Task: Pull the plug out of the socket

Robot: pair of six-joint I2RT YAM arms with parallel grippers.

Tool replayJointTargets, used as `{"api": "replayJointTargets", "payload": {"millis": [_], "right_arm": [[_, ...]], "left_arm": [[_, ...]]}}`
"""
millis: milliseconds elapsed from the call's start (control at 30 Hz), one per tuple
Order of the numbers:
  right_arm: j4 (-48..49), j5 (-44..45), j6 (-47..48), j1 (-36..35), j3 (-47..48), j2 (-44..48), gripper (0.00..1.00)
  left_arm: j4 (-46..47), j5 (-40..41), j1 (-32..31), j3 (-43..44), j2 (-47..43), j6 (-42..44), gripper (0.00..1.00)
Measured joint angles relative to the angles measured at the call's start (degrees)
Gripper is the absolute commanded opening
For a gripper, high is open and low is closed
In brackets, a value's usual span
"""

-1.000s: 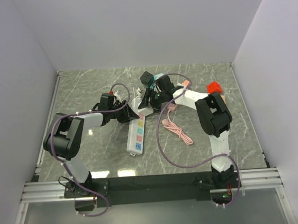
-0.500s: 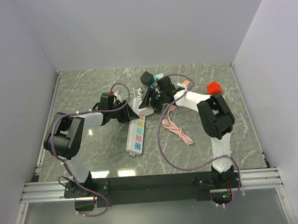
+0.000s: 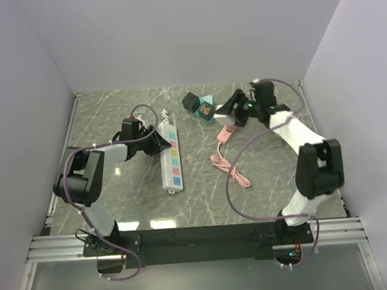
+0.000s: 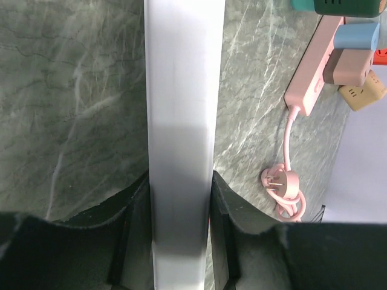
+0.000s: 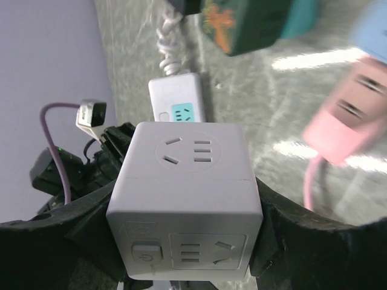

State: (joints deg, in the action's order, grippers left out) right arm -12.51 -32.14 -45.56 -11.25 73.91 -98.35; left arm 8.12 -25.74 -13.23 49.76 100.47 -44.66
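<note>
The long power strip point(image 3: 170, 156) lies left of centre on the table point(image 3: 118, 194), front to back, with the left gripper point(image 3: 158, 141) around its far half. Right of it lies the small power strip point(image 3: 225, 133), its cord point(image 3: 232, 170) coiled in front. Behind sit cube adapters point(image 3: 203, 107); right of them, the cube socket point(image 5: 187, 208) sits between the right gripper's point(image 3: 236, 114) fingers
</note>
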Motion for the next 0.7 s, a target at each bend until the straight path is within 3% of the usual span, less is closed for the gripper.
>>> {"api": "replayJointTargets", "payload": {"millis": [200,367,700], "right_arm": [[3.23,3.58,-3.41,10.88,-16.85,13.66,0.00],[3.78,12.28,-6.58,19.54,-29.16,22.08,0.00],[2.62,26.21,-11.96,31.93,-37.24,26.64,0.00]], "left_arm": [[-0.02,0.22,0.22,-0.04,-0.13,-0.02,0.01],[0.22,0.15,0.42,-0.22,-0.13,-0.09,0.01],[0.70,0.00,0.52,-0.61,-0.17,-0.20,0.01]]}}
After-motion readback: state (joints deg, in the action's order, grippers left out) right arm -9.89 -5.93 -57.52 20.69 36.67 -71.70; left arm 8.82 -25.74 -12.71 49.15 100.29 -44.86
